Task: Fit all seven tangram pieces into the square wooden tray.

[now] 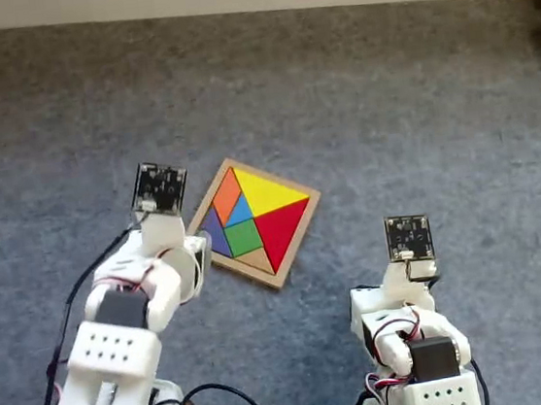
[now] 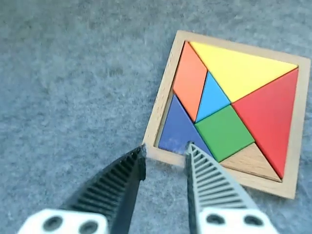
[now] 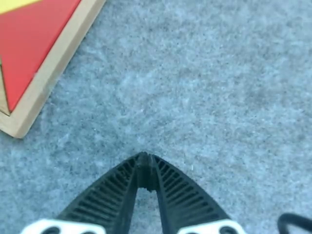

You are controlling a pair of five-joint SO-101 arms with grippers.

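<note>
A grey, carpet-like covering is lying over the whole counter (image 1: pixel 413 79). The square wooden tray (image 2: pixel 165 90) is sitting on it, turned corner-on in the high view, between the two arms and nearer the left one. All seven pieces are lying flat inside it, filling the square. The yellow triangle (image 2: pixel 239 68) and red triangle (image 2: pixel 265 117) are taking up half the tray. The orange parallelogram (image 2: pixel 190 80), dark blue triangle (image 2: pixel 178 129), green square (image 2: pixel 224 131), plain wood triangle (image 2: pixel 248 161) and light blue triangle (image 2: pixel 212 97) are sharing the rest.

The left pincer (image 2: pixel 165 147) is hanging partly spread and holding nothing. Its tips are hovering at the tray's rim beside the dark blue triangle; whether they are touching is unclear. The right pincer (image 3: pixel 145 157) is resting pressed together over bare covering, apart from the tray's corner.
</note>
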